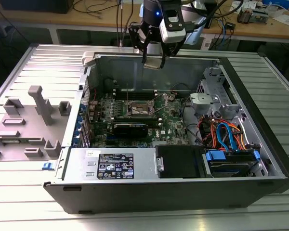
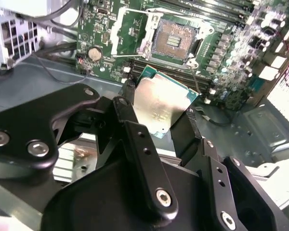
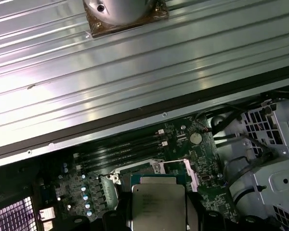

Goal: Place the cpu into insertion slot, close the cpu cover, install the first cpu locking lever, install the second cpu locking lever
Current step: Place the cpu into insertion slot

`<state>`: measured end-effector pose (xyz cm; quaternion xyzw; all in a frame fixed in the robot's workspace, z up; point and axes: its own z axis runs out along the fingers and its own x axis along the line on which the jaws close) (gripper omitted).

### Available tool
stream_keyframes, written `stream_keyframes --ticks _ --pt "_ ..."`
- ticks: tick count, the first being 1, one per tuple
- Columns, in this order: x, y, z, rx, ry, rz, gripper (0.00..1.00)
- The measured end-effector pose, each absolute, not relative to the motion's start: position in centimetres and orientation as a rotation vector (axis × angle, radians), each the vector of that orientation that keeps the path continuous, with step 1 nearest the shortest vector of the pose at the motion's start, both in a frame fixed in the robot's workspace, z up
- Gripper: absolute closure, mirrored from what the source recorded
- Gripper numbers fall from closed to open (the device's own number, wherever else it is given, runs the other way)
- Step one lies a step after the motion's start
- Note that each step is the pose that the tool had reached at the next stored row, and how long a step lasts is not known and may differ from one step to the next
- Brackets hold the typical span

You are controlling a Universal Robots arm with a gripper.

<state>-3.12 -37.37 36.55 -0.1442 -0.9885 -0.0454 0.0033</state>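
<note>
ribbed table (image 1: 272,72); case (image 1: 183,195) holds motherboard (image 1: 172,123); gripper (image 1: 153,61) holds cpu (image 2: 160,103) above.

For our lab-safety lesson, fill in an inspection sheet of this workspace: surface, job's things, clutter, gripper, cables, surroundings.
Surface: ribbed metal table carrying an open computer case.
Job's things: cpu held above the case; insertion slot bare; cpu cover swung open.
Clutter: grey plastic fixtures on the exterior view's left.
Gripper: shut on the cpu.
Cables: orange and blue leads inside the case.
Surroundings: wooden bench with wires behind.
</note>
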Motion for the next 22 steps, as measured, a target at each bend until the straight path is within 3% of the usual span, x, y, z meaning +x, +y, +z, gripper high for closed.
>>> stream_keyframes --ticks 22 --pt "-3.14 -37.38 36.28 -0.622 -3.073 -0.143 0.46"
